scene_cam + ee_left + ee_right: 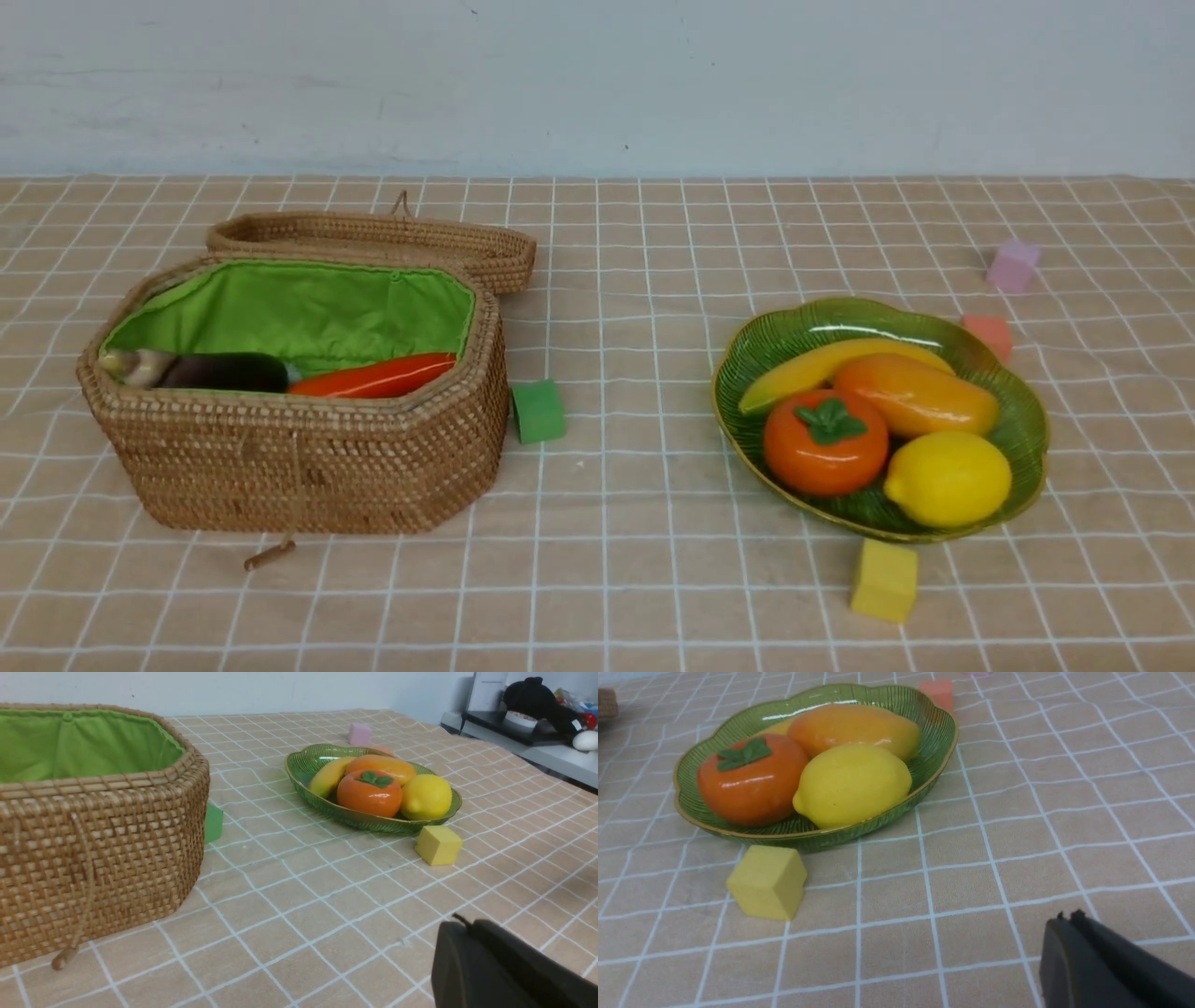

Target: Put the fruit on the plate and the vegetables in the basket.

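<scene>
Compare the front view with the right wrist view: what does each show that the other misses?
Front only: dark purple eggplant and orange-red carrot inside the open woven rattan basket, plus a green foam cube.
Right wrist only: the right gripper, shut and empty.
Both: the green glass plate holding the yellow lemon and round orange persimmon; a yellow foam cube in front.

place: lab-like test room | cues: checked tablecloth (653, 579), bare wall (597, 84), cluttered side bench (528, 742)
</scene>
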`<act>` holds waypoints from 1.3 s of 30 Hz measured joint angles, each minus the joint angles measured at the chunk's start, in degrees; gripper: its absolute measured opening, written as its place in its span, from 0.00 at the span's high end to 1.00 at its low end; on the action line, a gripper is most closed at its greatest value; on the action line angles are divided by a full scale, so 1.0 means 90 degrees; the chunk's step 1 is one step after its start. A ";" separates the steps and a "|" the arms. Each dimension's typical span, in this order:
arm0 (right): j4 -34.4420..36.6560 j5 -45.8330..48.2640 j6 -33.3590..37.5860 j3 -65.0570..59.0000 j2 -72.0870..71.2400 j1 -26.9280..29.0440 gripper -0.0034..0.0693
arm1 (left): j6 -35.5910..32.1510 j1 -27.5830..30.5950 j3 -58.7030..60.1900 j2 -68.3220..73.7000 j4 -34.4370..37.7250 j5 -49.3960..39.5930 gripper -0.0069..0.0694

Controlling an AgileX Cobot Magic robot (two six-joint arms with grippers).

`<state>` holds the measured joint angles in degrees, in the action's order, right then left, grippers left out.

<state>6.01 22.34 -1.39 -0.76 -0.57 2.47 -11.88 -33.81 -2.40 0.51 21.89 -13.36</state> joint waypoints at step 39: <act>0.0024 -0.0007 -0.0060 0.0000 0.0000 0.0000 0.94 | 0.3138 0.2773 0.0465 -0.0119 -0.2217 -0.0940 0.93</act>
<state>6.22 22.27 -1.93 -0.76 -0.57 2.47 16.36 -8.85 1.79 -0.56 1.94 -21.82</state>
